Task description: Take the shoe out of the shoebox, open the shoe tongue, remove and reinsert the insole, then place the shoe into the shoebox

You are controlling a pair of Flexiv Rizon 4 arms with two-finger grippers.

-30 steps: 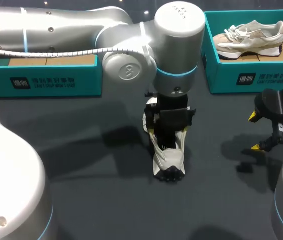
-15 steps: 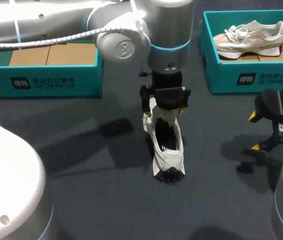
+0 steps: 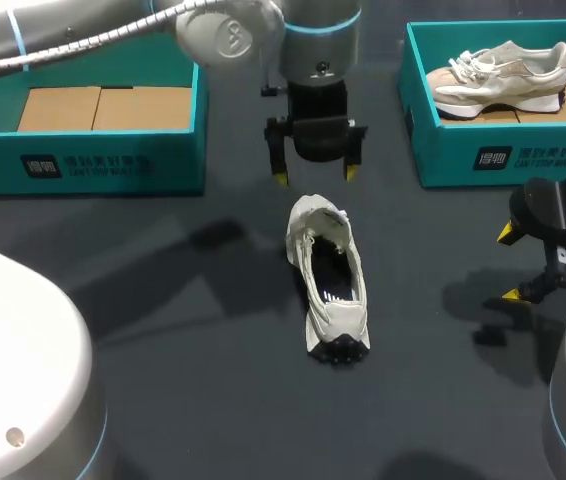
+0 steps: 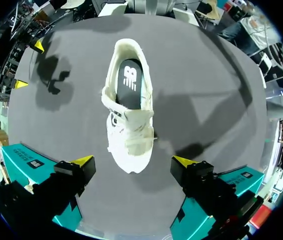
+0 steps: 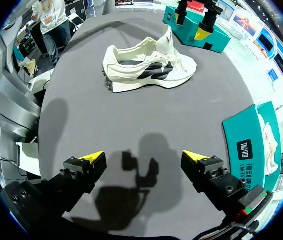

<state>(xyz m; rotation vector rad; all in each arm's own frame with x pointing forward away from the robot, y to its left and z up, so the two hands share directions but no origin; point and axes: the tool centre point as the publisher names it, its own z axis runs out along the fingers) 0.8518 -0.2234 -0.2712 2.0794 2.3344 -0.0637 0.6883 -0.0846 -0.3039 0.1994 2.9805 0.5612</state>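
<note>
While the shoe [image 3: 328, 290] stands on its sole on the table [image 3: 183, 350], outside both boxes, my left gripper [image 3: 311, 176] hangs above and just past its toe end, jaws spread wide and gripping nothing. Seen from that wrist, the toe and laces lie nearest me and the heel points away. The mouth of the shoe gapes, showing the black insole [image 4: 129, 82] lying flat inside. From my right wrist the shoe shows side-on, with its tongue [image 5: 166, 40] lifted up from the laces. My right gripper [image 3: 509, 264] sits well apart from the shoe, off to its side and high over the table, jaws likewise released and empty, its shadow on the cloth under it. Beyond the shoe's toe end, on my left arm's side, stands the left box [image 3: 93, 165], teal with a bare brown floor. Beyond the toe on the other side stands the right box [image 3: 463, 150], holding a second shoe [image 3: 503, 75], beige and pale.
</note>
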